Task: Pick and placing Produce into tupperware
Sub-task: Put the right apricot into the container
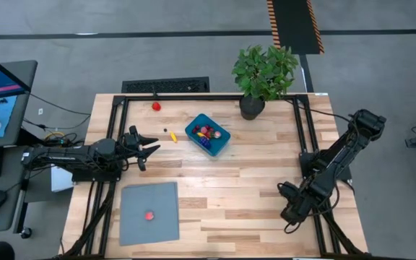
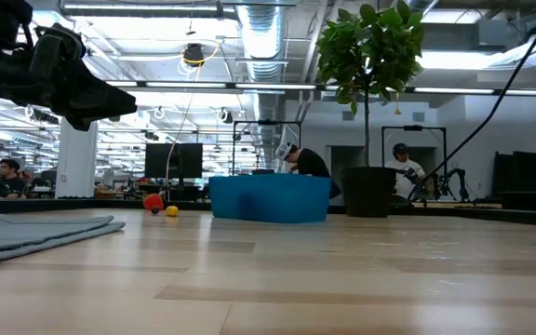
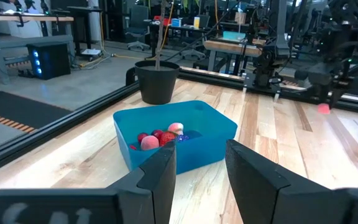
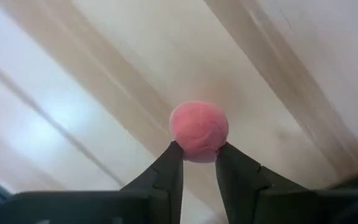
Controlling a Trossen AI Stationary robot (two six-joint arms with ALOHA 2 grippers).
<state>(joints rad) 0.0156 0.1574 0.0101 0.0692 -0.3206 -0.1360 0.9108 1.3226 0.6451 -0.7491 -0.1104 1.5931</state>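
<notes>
Item: my right gripper [image 4: 199, 163], fingers clamping a pink toy fruit [image 4: 198, 130] over bare wood at the table's right-front corner. Advice: I am keeping the pinch centred while carrying toward the tupperware [image 1: 208, 134], well apart, mid-table. Left gripper [image 3: 201, 165] hovering apart, empty.

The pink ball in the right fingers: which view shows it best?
The right wrist view: the pink ball fills the centre, pinched between the right gripper fingers. The left wrist view shows only a far pink blur. In the high and low views I cannot make it out.
</notes>
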